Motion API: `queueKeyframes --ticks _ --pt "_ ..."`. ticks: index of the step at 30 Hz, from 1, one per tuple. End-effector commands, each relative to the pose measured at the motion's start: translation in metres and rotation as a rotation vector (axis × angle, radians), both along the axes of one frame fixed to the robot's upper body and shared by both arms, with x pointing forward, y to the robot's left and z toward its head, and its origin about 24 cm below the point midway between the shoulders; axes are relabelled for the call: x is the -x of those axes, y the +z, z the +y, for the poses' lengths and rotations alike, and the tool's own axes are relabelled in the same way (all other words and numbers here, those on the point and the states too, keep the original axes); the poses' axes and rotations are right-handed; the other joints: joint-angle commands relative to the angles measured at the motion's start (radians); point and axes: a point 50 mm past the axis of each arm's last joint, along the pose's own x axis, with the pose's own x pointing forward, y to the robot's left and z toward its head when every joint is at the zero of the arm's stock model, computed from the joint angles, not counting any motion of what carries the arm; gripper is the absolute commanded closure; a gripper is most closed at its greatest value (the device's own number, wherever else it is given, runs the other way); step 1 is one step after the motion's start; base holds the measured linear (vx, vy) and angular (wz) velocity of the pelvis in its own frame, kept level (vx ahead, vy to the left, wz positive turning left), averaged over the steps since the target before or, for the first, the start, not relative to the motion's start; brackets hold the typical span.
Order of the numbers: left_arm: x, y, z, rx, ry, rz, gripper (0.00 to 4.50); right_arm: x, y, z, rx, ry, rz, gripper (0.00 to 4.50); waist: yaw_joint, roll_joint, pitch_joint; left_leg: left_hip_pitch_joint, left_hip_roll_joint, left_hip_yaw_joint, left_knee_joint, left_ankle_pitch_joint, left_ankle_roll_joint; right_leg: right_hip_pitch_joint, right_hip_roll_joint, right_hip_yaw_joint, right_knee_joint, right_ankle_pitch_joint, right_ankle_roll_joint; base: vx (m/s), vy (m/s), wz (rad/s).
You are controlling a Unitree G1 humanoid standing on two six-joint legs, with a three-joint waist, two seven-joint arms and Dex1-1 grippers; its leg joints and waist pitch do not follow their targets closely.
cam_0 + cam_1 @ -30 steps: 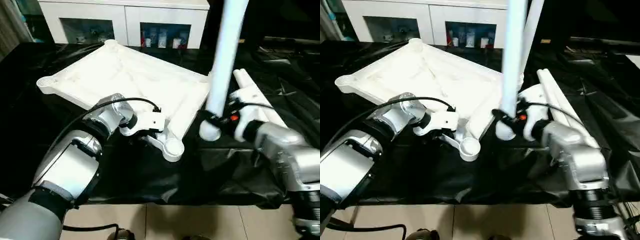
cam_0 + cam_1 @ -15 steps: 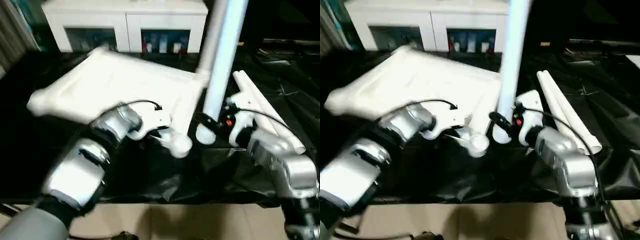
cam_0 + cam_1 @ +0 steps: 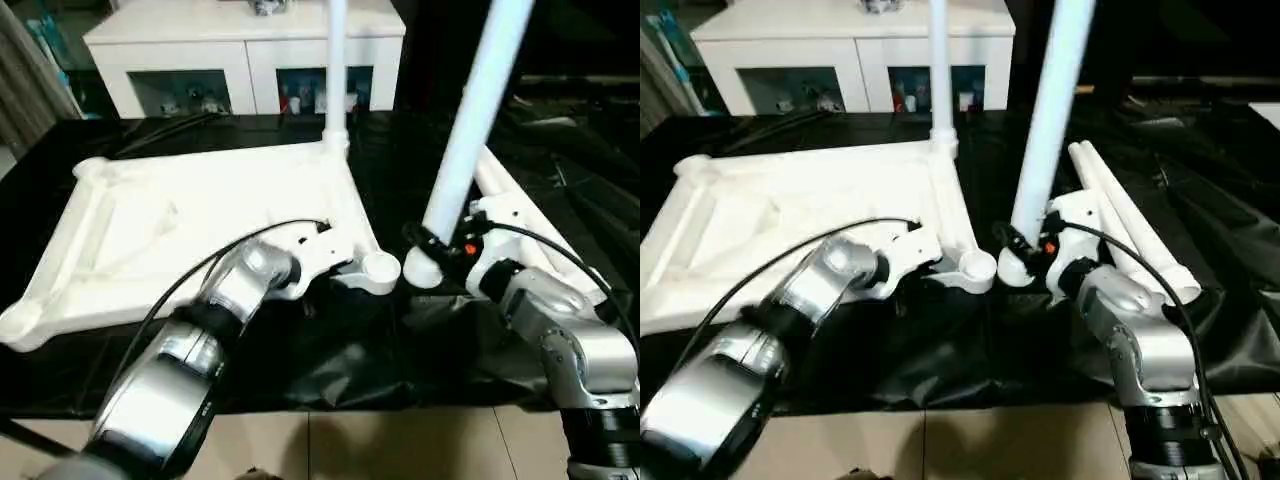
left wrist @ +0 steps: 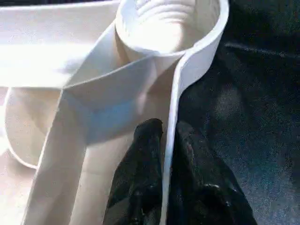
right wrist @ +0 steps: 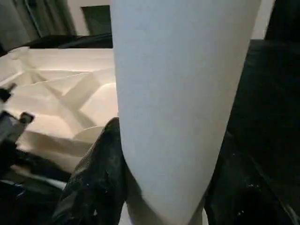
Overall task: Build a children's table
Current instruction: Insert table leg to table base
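Tabletop (image 3: 180,215) swung flat vs 1 s ago, near-right socket (image 3: 381,268) now beside leg (image 3: 470,130). L gripper (image 4: 164,136) pinching rim, R gripper (image 3: 428,243) clamped on leg. Ready to insert.

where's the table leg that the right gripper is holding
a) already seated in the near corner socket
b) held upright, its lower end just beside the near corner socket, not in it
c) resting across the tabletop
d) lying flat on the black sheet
b: the right gripper holds the leg upright, and its lower end hangs next to the near corner socket, which is open and unfilled.
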Motion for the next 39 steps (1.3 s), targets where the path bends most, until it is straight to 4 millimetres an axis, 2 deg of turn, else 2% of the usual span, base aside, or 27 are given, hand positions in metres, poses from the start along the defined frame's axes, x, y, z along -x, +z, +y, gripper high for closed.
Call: queueKeyframes --ticks 1,3,4,5,6,9,10,11,12,13,14,15,19,22,23,24,25,26,28,30,31,32,35,36,38,39 --pt "0.002 -0.002 0.009 0.049 0.058 -0.004 3.50 0.000 0.004 -0.002 -0.007 -0.016 -0.025 2.64 0.004 -0.013 -0.067 0.016 0.045 -0.030 -0.077 -0.275 0.024 0.040 -0.051 0.028 -0.081 -0.207 -0.217 0.000 0.000 0.00" --pt "0.004 -0.001 0.013 0.047 0.040 -0.012 3.28 0.000 0.003 -0.001 -0.008 -0.016 -0.025 2.64 0.005 -0.012 -0.069 0.016 0.046 -0.030 -0.076 -0.263 0.028 0.040 -0.051 0.028 -0.080 -0.191 -0.220 0.000 0.000 0.00" --pt "0.006 0.003 0.018 0.079 -0.010 -0.054 3.28 -0.001 0.002 0.000 -0.009 -0.011 -0.024 2.64 0.005 -0.016 -0.070 0.014 0.045 -0.029 -0.074 -0.246 0.034 0.040 -0.049 0.028 -0.078 -0.169 -0.218 0.000 0.000 0.00" --pt "0.007 0.005 0.018 0.095 -0.021 -0.070 3.11 -0.001 0.002 0.000 -0.009 -0.010 -0.024 2.64 0.004 -0.012 -0.069 0.013 0.045 -0.029 -0.076 -0.242 0.035 0.039 -0.048 0.027 -0.076 -0.162 -0.218 0.000 0.000 0.00" --pt "0.007 0.007 0.018 0.116 -0.032 -0.077 3.02 -0.001 0.002 0.000 -0.009 -0.010 -0.024 2.64 0.003 -0.019 -0.070 0.014 0.045 -0.027 -0.074 -0.241 0.037 0.038 -0.047 0.027 -0.077 -0.158 -0.219 0.000 0.000 0.00" --pt "0.010 0.011 0.021 0.133 -0.079 -0.081 3.02 -0.001 0.001 0.001 -0.006 0.006 -0.019 2.64 0.008 -0.014 -0.069 0.019 0.049 -0.027 -0.076 -0.243 0.031 0.034 -0.049 0.029 -0.076 -0.171 -0.221 0.000 0.000 0.00" --pt "0.011 0.009 0.025 0.101 -0.092 -0.077 3.02 -0.001 0.000 0.001 -0.002 0.015 -0.017 2.64 0.011 -0.022 -0.068 0.019 0.050 -0.026 -0.077 -0.245 0.030 0.033 -0.049 0.030 -0.074 -0.175 -0.218 0.000 0.000 0.00" --pt "0.010 0.009 0.026 0.092 -0.093 -0.080 3.02 -0.001 0.000 0.002 -0.002 0.017 -0.017 2.64 0.011 -0.022 -0.068 0.019 0.050 -0.026 -0.077 -0.245 0.030 0.033 -0.049 0.030 -0.074 -0.175 -0.218 0.000 0.000 0.00" --pt "0.009 0.009 0.028 0.080 -0.095 -0.085 3.02 -0.002 0.001 0.002 -0.002 0.019 -0.017 2.64 0.013 -0.017 -0.067 0.020 0.050 -0.025 -0.077 -0.248 0.024 0.031 -0.049 0.030 -0.074 -0.182 -0.213 0.000 0.000 0.00" --pt "0.008 0.009 0.029 0.073 -0.093 -0.086 3.02 -0.002 0.001 0.003 -0.002 0.021 -0.018 2.64 0.015 -0.021 -0.068 0.022 0.050 -0.025 -0.078 -0.251 0.019 0.031 -0.048 0.031 -0.074 -0.184 -0.205 0.000 0.000 0.00" --pt "0.007 0.010 0.030 0.073 -0.098 -0.085 3.02 -0.002 0.001 0.003 -0.002 0.024 -0.018 2.64 0.017 -0.019 -0.067 0.023 0.049 -0.025 -0.078 -0.250 0.015 0.030 -0.049 0.031 -0.073 -0.186 -0.203 0.000 0.000 0.00" --pt "0.007 0.011 0.030 0.077 -0.105 -0.084 3.02 -0.002 0.001 0.003 -0.002 0.027 -0.018 2.64 0.017 -0.022 -0.067 0.022 0.049 -0.024 -0.078 -0.247 0.015 0.031 -0.049 0.032 -0.073 -0.183 -0.203 0.000 0.000 0.00" --pt "0.004 0.011 0.031 0.041 -0.144 -0.067 3.02 -0.002 0.001 0.005 0.004 0.047 -0.016 2.64 0.022 -0.021 -0.069 0.020 0.047 -0.024 -0.075 -0.221 0.017 0.033 -0.050 0.032 -0.071 -0.161 -0.199 0.000 0.000 0.00" --pt "0.003 0.012 0.030 0.051 -0.146 -0.056 3.02 -0.002 0.001 0.005 0.005 0.049 -0.016 2.64 0.021 -0.021 -0.070 0.018 0.047 -0.024 -0.073 -0.207 0.021 0.036 -0.052 0.031 -0.067 -0.128 -0.210 0.000 0.000 0.00" --pt "0.002 0.012 0.028 0.053 -0.147 -0.051 3.02 -0.001 0.001 0.005 0.007 0.050 -0.016 2.64 0.022 -0.014 -0.070 0.019 0.047 -0.024 -0.073 -0.207 0.021 0.036 -0.052 0.031 -0.066 -0.126 -0.213 0.000 0.000 0.00" --pt "0.002 0.012 0.028 0.052 -0.147 -0.049 3.02 -0.001 0.001 0.005 0.007 0.050 -0.017 2.64 0.021 -0.019 -0.070 0.019 0.045 -0.023 -0.072 -0.210 0.022 0.036 -0.051 0.031 -0.069 -0.130 -0.214 0.000 0.000 0.00" --pt "0.001 0.011 0.027 0.052 -0.149 -0.041 3.02 -0.001 0.001 0.005 0.008 0.049 -0.017 2.64 0.021 -0.011 -0.071 0.019 0.045 -0.024 -0.071 -0.209 0.021 0.037 -0.051 0.031 -0.068 -0.124 -0.216 0.000 0.000 0.00" --pt "0.000 0.011 0.026 0.053 -0.150 -0.035 3.32 -0.001 0.001 0.004 0.009 0.049 -0.017 2.64 0.021 -0.010 -0.072 0.020 0.045 -0.024 -0.071 -0.210 0.020 0.038 -0.052 0.030 -0.067 -0.116 -0.220 0.000 0.000 0.00" --pt "-0.001 0.011 0.025 0.051 -0.152 -0.028 3.39 0.000 0.001 0.004 0.011 0.047 -0.018 2.64 0.021 -0.012 -0.072 0.019 0.045 -0.025 -0.071 -0.213 0.020 0.040 -0.051 0.030 -0.067 -0.109 -0.223 0.000 0.000 0.00" --pt "-0.001 0.010 0.026 0.038 -0.160 -0.029 3.56 0.001 0.001 0.004 0.012 0.047 -0.018 2.64 0.020 -0.006 -0.073 0.021 0.045 -0.025 -0.071 -0.219 0.018 0.039 -0.049 0.029 -0.068 -0.101 -0.228 0.000 0.000 0.00" --pt "-0.001 0.008 0.027 0.018 -0.170 -0.020 3.56 0.002 0.001 0.003 0.013 0.045 -0.019 2.64 0.020 -0.007 -0.073 0.021 0.045 -0.026 -0.071 -0.222 0.016 0.040 -0.049 0.029 -0.067 -0.092 -0.230 0.000 0.000 0.00" --pt "-0.001 0.008 0.027 0.012 -0.172 -0.018 3.83 0.002 0.001 0.003 0.013 0.044 -0.019 2.64 0.019 -0.002 -0.073 0.021 0.046 -0.026 -0.071 -0.227 0.014 0.041 -0.050 0.029 -0.067 -0.087 -0.232 0.000 0.000 0.00" --pt "-0.002 0.006 0.029 0.009 -0.165 -0.001 4.14 0.003 0.000 0.002 0.013 0.038 -0.020 2.64 0.019 -0.002 -0.074 0.020 0.045 -0.026 -0.070 -0.225 0.014 0.044 -0.050 0.028 -0.064 -0.069 -0.238 0.000 0.000 0.00" --pt "-0.002 0.006 0.029 0.007 -0.167 -0.003 4.14 0.003 0.000 0.001 0.013 0.036 -0.020 2.64 0.020 0.003 -0.075 0.021 0.045 -0.027 -0.070 -0.224 0.014 0.044 -0.050 0.028 -0.064 -0.067 -0.240 0.000 0.000 0.00" --pt "-0.003 0.006 0.029 0.003 -0.174 0.007 4.26 0.004 0.000 0.001 0.013 0.033 -0.021 2.64 0.020 0.004 -0.075 0.021 0.044 -0.027 -0.069 -0.223 0.016 0.044 -0.050 0.027 -0.064 -0.056 -0.246 0.000 0.000 0.00" --pt "-0.003 0.006 0.029 0.000 -0.179 0.008 4.34 0.004 0.000 0.001 0.013 0.033 -0.021 2.64 0.019 0.001 -0.075 0.021 0.043 -0.026 -0.068 -0.223 0.017 0.045 -0.049 0.027 -0.064 -0.055 -0.248 0.000 0.000 0.00"
